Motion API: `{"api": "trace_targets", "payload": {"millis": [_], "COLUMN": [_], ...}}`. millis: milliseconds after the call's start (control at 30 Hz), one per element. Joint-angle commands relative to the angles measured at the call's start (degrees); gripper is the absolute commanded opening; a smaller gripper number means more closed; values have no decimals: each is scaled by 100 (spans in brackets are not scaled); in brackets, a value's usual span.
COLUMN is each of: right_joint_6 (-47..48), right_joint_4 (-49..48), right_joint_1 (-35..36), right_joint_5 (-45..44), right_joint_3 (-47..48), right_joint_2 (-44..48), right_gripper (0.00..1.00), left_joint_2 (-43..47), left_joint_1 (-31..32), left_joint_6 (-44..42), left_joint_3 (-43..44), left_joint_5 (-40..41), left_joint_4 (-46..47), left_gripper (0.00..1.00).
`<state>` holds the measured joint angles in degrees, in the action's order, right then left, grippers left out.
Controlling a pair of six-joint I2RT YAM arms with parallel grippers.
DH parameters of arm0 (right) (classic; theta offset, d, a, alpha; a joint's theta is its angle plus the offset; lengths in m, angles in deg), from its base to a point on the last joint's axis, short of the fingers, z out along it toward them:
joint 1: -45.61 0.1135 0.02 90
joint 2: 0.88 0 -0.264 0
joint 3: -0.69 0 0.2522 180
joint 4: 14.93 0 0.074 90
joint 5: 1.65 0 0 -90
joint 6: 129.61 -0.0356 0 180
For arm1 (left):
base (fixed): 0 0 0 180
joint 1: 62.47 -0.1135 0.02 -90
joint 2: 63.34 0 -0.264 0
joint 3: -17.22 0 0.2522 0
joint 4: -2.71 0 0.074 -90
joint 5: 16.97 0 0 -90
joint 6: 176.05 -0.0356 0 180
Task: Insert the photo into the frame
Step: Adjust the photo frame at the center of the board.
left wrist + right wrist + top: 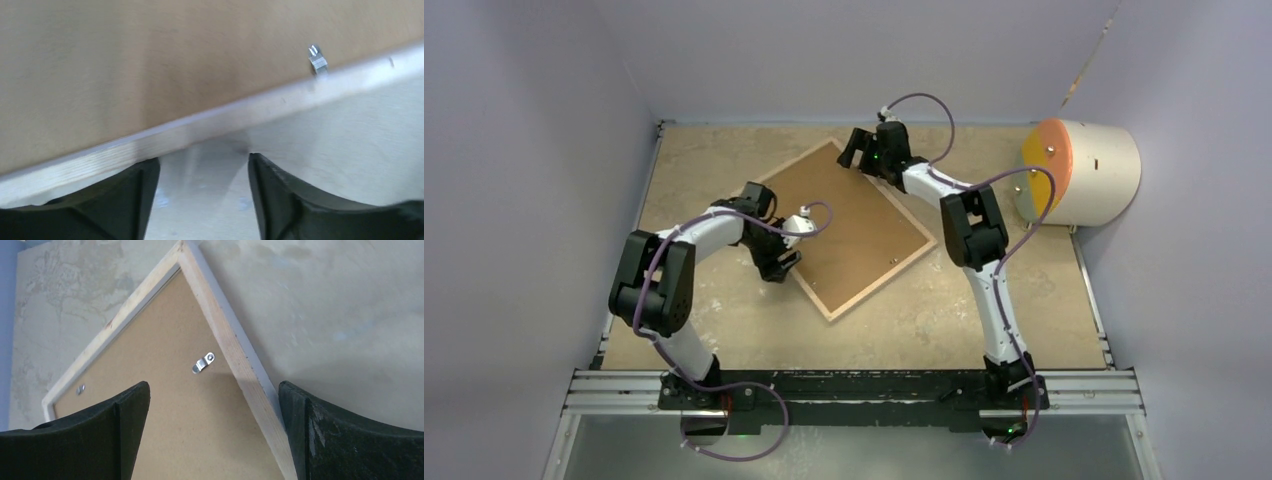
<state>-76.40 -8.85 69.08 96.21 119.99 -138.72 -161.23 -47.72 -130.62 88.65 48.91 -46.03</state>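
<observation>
The frame lies back up on the table, turned diagonally, its light wood rim around the brown backing board. The photo is not in view. My left gripper is open and empty at the frame's left near edge; in the left wrist view the rim runs just beyond my gripper, with a metal clip on it. My right gripper is open and empty over the far corner; in the right wrist view the gripper straddles the rim, near a clip.
A white cylinder with an orange, yellow and blue end lies at the back right. Grey walls close in the table on three sides. A metal rail runs along the near edge by the arm bases.
</observation>
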Motion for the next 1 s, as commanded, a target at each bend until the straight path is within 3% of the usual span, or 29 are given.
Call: {"api": "trace_targets", "payload": {"millis": [0,100,333,533,667,800,900,967], "right_joint_6": [62,350,1113,1266,1295,240,-615,-729], "right_joint_4": [1156,1343,1303,1430,1400,1059,-98,-549], "right_joint_1": [966,932,773,756,820,496,-43,-88], "right_joint_5": [1466,1319,513,198,-631,-204,1081,722], "right_joint_3": [964,904,591,518,-127,-1602,-3375,-4368], "right_joint_2": [-450,-244,570,967,1702,2823,3863,4669], "right_gripper": [99,99,99,99,99,99,99,99], "left_joint_2": [-434,-380,192,354,-175,-1137,-1627,-1705], "left_joint_1": [948,1077,1028,33,-1088,-2065,-2418,-2432], "left_joint_6": [214,-17,-1095,-2146,-1506,-359,342,514], "left_joint_3": [50,157,759,2106,2867,3656,3885,3534], "left_joint_5": [-938,-1089,-1221,-1331,-691,-340,37,392], "left_joint_4": [-101,-529,-2324,-3758,-2824,-1643,-806,-186], "left_gripper": [75,87,93,94,90,80,74,73]}}
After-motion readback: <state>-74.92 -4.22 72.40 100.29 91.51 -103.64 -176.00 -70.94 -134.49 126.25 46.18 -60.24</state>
